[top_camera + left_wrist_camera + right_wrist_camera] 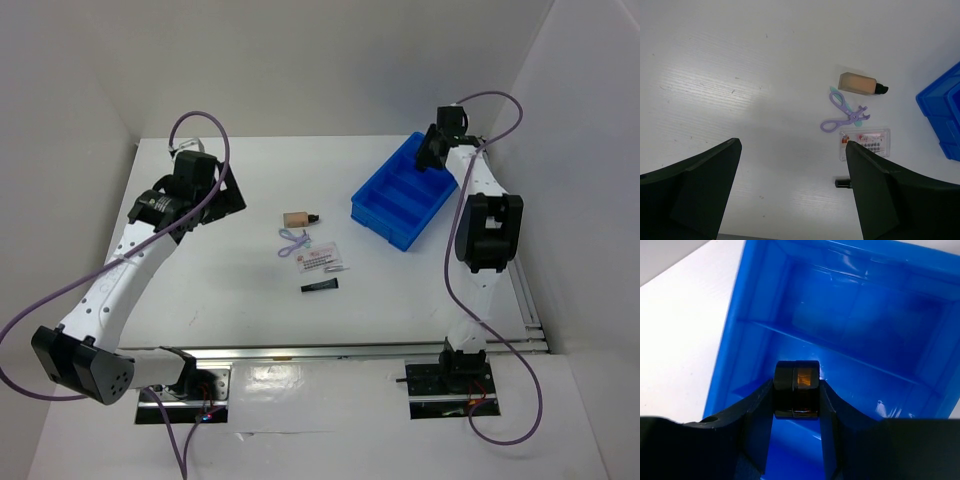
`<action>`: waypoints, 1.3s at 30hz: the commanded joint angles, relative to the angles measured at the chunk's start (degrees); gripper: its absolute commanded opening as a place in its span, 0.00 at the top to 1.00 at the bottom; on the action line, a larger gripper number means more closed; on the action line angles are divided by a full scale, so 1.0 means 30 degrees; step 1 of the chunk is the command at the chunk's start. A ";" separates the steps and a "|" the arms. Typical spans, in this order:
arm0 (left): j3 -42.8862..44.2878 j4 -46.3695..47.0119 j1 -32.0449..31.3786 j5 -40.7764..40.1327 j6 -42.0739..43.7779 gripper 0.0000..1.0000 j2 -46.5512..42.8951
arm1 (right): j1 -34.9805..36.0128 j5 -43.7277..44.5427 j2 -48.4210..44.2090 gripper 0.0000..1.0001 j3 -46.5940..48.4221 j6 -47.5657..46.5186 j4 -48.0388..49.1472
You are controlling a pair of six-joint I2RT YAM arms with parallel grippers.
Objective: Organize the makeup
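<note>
My right gripper (797,395) is shut on a tiny black cube (796,388) and holds it over the blue divided bin (755,315), above a near compartment; in the top view it is at the bin's far end (436,150). On the table lie a tan cylinder with a black cap (860,84), a lavender looped tool (842,113), a white red-printed sachet (871,140) and a slim black tube (842,183), partly hidden by my left finger. They also show in the top view (298,219), (293,240), (322,259), (320,286). My left gripper (792,190) is open and empty, left of them.
The blue bin (405,195) stands at the right back of the white table, its corner in the left wrist view (942,117). White walls close in the table at the back and sides. A metal rail (330,350) runs along the near edge.
</note>
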 commanded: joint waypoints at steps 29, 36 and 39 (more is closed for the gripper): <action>0.1058 -0.0645 0.0096 -0.1092 -0.0320 0.00 -0.0400 | 0.8355 -0.0998 -0.4432 0.28 -0.2634 -0.2725 0.0406; 0.0413 -0.0266 0.0096 -0.1182 -0.0322 0.00 -0.1017 | 1.1606 -0.1411 -0.2146 0.18 -0.1580 -0.4594 -0.0562; 0.0413 -0.0266 0.0096 -0.1180 -0.0322 0.00 -0.1017 | 1.2279 -0.1587 -0.0478 0.02 0.0176 -0.5856 -0.1849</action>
